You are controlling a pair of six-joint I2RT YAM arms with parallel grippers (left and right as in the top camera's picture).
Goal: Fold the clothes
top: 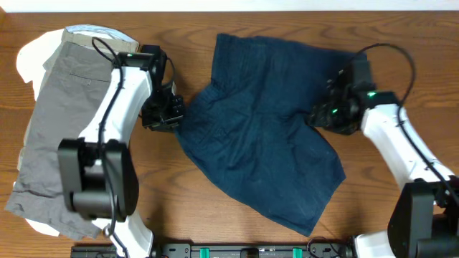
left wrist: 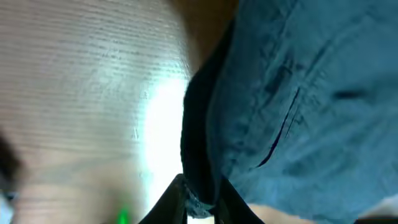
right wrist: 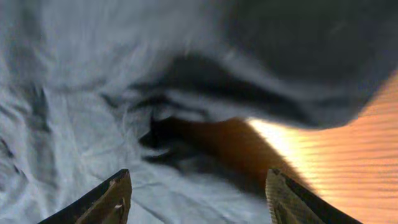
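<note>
The dark navy-blue shorts point(top: 258, 129) lie spread and wrinkled across the middle of the wooden table. My left gripper point(top: 172, 118) is at their left edge and is shut on a pinch of that edge, seen close up in the left wrist view point(left wrist: 200, 205). The fabric point(left wrist: 298, 93) fills the right of that view. My right gripper point(top: 320, 115) hovers over the right side of the shorts, open and empty. In the right wrist view its fingers point(right wrist: 199, 199) are spread wide above the cloth point(right wrist: 74, 124), beside a lifted fold.
Grey shorts point(top: 57, 129) lie on a white garment point(top: 32, 57) at the far left of the table. Bare wood point(top: 401, 43) shows at the top right and along the front point(top: 186, 208).
</note>
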